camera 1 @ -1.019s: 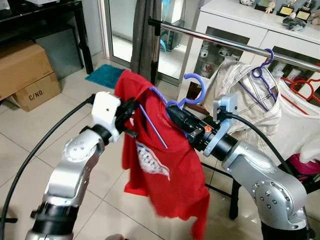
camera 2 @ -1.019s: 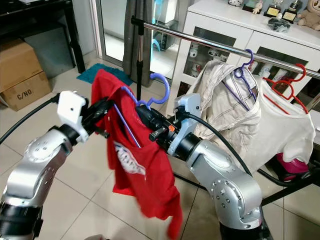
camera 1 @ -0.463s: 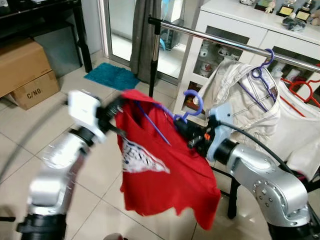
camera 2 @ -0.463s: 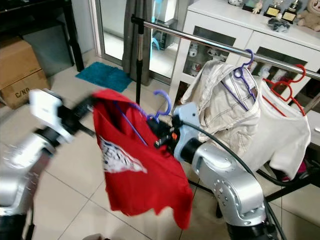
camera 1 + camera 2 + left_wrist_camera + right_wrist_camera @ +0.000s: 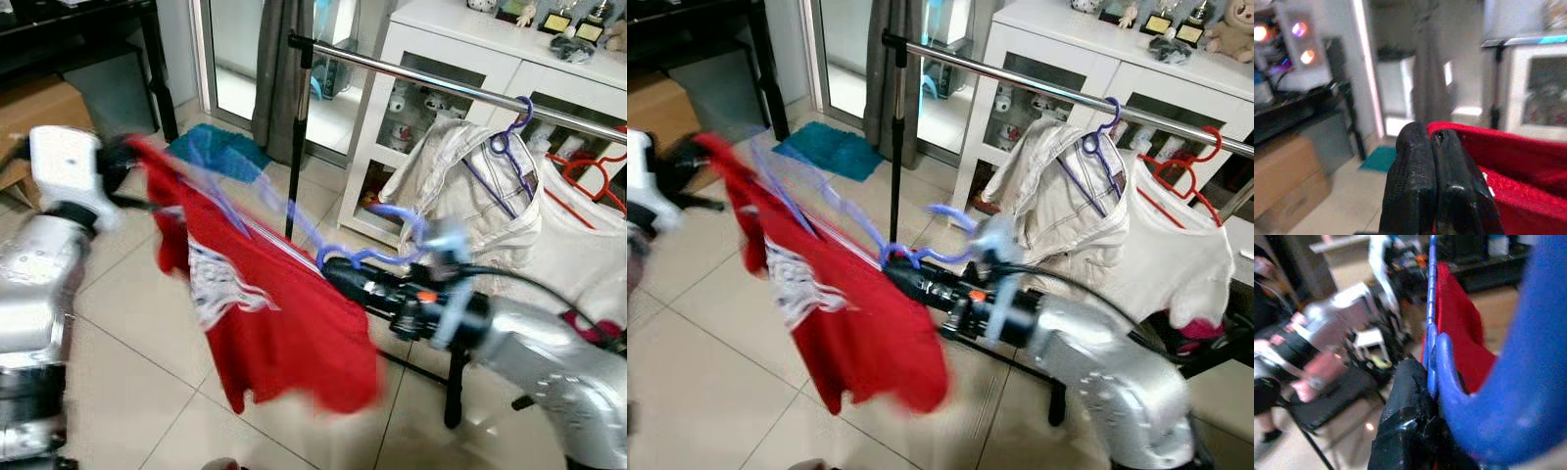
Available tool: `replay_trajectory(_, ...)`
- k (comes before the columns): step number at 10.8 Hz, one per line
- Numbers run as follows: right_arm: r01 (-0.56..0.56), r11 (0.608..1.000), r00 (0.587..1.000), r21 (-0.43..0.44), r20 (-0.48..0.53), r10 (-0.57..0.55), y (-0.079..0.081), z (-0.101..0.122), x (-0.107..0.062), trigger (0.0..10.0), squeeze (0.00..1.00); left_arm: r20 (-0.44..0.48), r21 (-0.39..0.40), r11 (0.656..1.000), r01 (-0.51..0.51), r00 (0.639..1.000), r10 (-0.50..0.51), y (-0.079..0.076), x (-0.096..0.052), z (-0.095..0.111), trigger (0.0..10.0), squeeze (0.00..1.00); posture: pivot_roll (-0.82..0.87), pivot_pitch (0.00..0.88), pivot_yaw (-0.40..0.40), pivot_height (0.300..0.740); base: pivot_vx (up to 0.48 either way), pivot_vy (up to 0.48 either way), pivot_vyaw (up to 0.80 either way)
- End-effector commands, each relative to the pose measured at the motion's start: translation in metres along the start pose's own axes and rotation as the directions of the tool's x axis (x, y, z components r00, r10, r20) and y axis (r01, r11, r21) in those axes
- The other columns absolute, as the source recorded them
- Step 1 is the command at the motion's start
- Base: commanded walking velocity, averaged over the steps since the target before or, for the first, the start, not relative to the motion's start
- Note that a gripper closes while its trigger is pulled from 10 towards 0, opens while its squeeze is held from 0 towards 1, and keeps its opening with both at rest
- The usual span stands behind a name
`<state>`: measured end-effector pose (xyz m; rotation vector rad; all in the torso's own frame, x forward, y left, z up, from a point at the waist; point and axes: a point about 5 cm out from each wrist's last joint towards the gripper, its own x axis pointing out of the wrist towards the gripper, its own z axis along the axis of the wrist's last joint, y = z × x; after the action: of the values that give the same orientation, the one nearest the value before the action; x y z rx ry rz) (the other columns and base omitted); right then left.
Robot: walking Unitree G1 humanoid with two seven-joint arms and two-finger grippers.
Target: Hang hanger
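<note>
Stretching one red printed shirt [image 5: 274,323] on one blue plastic hanger [image 5: 377,235]: left claw [image 5: 1437,161] pinching cloth, right claw [image 5: 343,277] clamping the hanger's neck.

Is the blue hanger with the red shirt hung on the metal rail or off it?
Off it. The blue hanger sits below the rail, clamped in the right hand.

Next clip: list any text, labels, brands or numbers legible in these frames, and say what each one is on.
Nothing can be read in these frames.
Red shirt: a white print on the front, too motion-blurred to read.
Cardboard box: no lettering can be made out on the part in view.
Trophies on the white cabinet: too small to read.
</note>
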<state>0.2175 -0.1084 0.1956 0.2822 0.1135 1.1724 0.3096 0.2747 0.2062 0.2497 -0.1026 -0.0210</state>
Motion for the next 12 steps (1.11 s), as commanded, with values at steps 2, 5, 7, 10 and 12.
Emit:
replay_trajectory(2,0.039,0.999,0.997,0.005,0.06,-0.039,-0.004,0.009,-0.001,0.0,0.0,-0.012,-0.034,0.999,0.012,1.0,-0.012,-0.012,0.006,-0.007,0.0,0.0,-0.02,0.0,-0.104,0.74,0.0,0.0,0.0)
replay_trajectory(5,0.407,0.908,0.866,0.099,0.275,-0.418,-0.04,0.028,0.021,0.0,0.0,0.123,-0.154,0.839,0.522,0.853,-0.508,-0.116,-0.004,0.01,0.0,0.0,-0.02,0.0,-0.1,0.74,0.0,0.0,0.0)
replay_trajectory(7,0.635,0.738,0.643,0.227,0.375,-0.668,-0.067,0.037,0.008,0.0,0.0,0.168,-0.2,0.76,0.619,0.785,-0.596,-0.136,-0.019,0.018,0.0,0.0,-0.02,0.0,-0.102,0.74,0.0,0.0,0.0)
replay_trajectory(10,0.82,0.564,0.52,0.094,0.289,-0.804,-0.089,0.019,-0.02,0.0,0.0,0.179,-0.3,0.808,0.508,0.862,-0.475,-0.114,-0.036,0.019,0.0,0.0,-0.02,0.0,-0.105,0.74,0.0,0.0,0.0)
replay_trajectory(12,0.758,0.652,0.652,-0.018,0.06,-0.756,-0.073,-0.02,-0.014,10.0,0.0,-0.079,-0.296,0.931,0.212,0.966,-0.245,-0.088,-0.044,-0.019,10.0,0.0,-0.02,0.0,-0.106,0.74,0.0,0.0,0.0)
